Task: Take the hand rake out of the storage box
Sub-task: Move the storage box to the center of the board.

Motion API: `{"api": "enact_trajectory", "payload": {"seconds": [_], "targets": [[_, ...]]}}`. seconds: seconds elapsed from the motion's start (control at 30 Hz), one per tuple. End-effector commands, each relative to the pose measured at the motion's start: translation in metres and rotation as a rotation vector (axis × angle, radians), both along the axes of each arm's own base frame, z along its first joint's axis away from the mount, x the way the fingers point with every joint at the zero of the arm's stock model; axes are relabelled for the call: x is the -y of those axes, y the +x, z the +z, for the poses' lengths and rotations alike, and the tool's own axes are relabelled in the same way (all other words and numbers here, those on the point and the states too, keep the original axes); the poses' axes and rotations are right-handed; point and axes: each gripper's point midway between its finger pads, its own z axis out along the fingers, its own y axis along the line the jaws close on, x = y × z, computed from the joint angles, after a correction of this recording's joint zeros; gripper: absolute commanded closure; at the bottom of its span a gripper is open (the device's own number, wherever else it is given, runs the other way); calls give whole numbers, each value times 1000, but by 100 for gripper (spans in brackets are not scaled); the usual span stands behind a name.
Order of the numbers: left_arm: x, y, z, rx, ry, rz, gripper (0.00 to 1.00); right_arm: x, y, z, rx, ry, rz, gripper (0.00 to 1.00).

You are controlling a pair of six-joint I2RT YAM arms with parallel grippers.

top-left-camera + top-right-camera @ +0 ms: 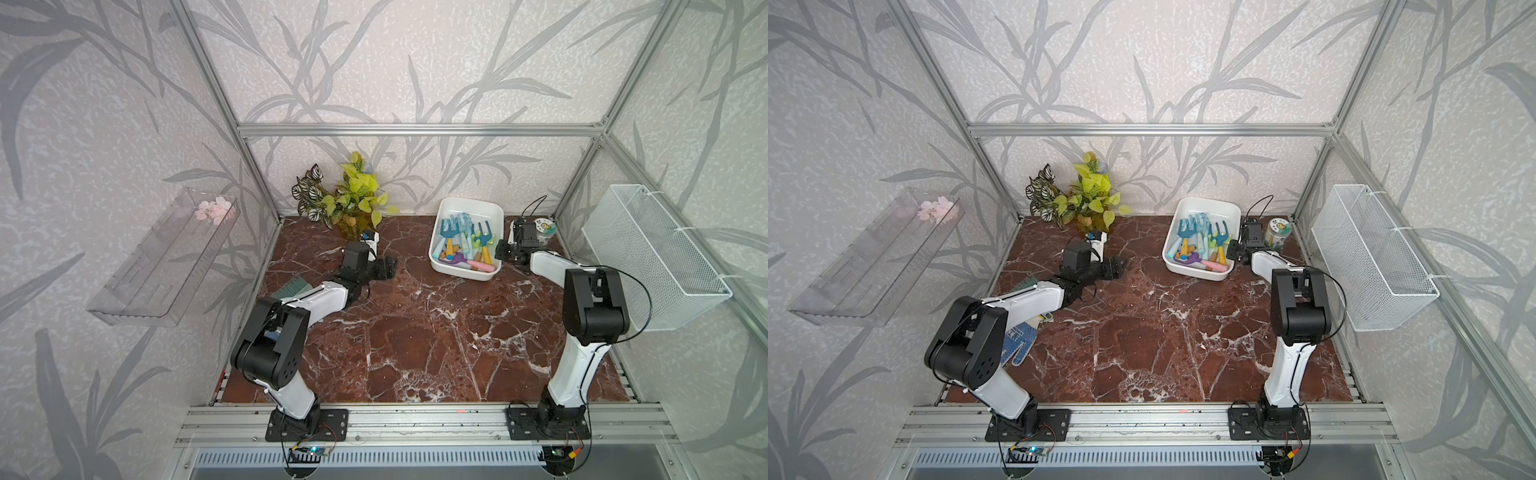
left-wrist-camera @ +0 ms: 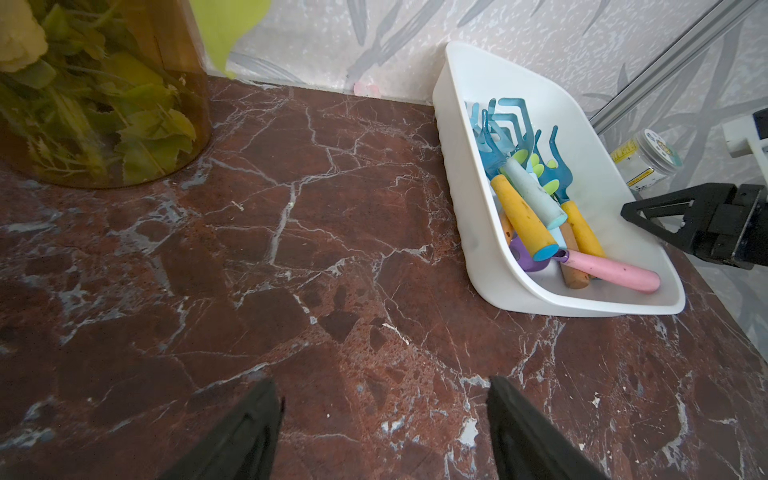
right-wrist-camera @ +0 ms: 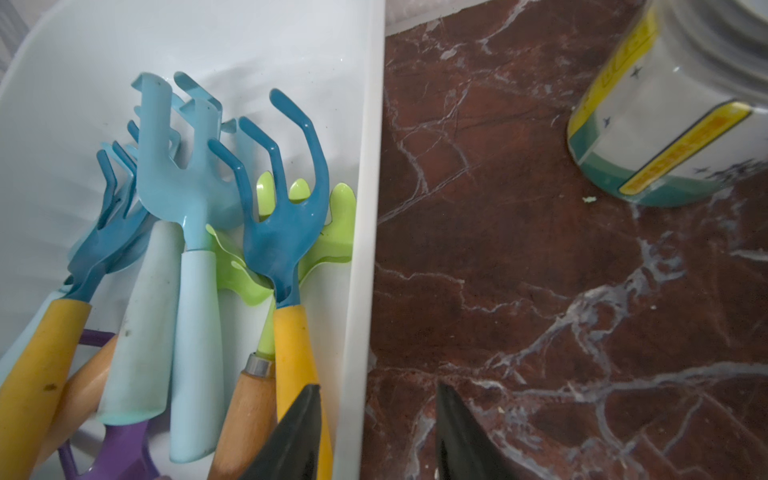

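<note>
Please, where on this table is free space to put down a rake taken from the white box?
The wide marble table in front of the storage box, between both arms, is bare. Crowded: the strip between box and jar, where the right gripper hangs, and the left edge with brush and glove.

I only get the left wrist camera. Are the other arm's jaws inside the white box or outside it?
Observer: Both. In the right wrist view, the right arm has its jaws straddling the wall of the box: one inside above a yellow handle, one outside above the table.
Kid: What's on that handle?
Observer: A dark blue rake, beside that wall and lying on a green tool.
Kid: Anything hiding under my arm?
Observer: Yes. In a top view, a blue dotted glove lies on the table beneath the left arm.
</note>
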Motion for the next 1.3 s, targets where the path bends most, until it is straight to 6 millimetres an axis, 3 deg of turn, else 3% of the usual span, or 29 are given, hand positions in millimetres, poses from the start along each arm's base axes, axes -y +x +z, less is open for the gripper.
{"api": "enact_trajectory", "payload": {"seconds": [0.0,0.13,0.27,0.5,0.77,0.97,1.27], "targets": [[5,2,2,24,0,-20,23,-3,4,2,-9,11,20,59],[3,-2,-6,19,4,-21,24,-15,5,4,-10,65,61,70],[4,-8,4,20,-16,-21,24,-25,2,5,-23,110,95,80],[-1,-21,15,35,-51,-2,24,-51,-20,11,-32,156,154,94],[-8,-31,23,40,-84,34,23,-90,-70,7,-90,230,219,97],[-12,-41,28,37,-115,52,23,-126,-124,10,-82,240,254,97],[-32,-74,29,-12,-99,106,24,-160,-190,25,-51,200,307,97]]}}
